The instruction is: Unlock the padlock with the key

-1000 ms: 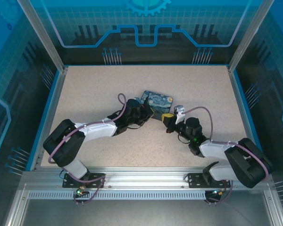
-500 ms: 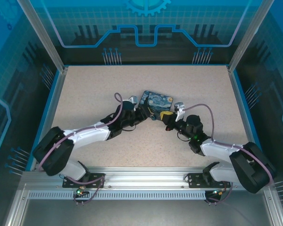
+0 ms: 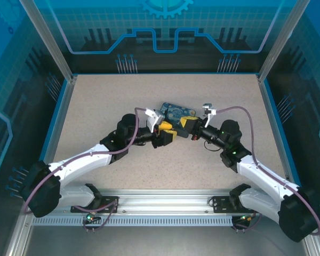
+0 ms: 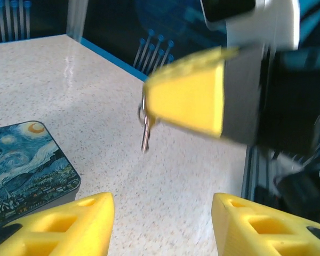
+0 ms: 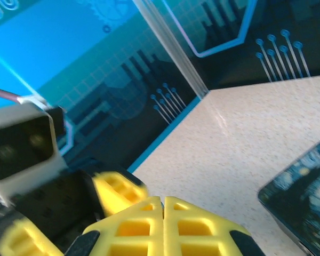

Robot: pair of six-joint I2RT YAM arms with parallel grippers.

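The right tool [image 4: 152,104], clamped on what looks like the key [image 4: 145,133], hangs it upright over the worktop [image 4: 96,106], just ahead of the left tool [image 4: 162,205], whose fingers stand apart and empty.

No words, numbers or brand marks can be read anywhere. The nearest thing to a sign is a gear emblem [image 3: 166,6] on the blue back wall, above circuit-like line patterns. The tin [image 3: 173,110] near the tabletop's middle bears a painted swirling night sky, with no legible lettering.
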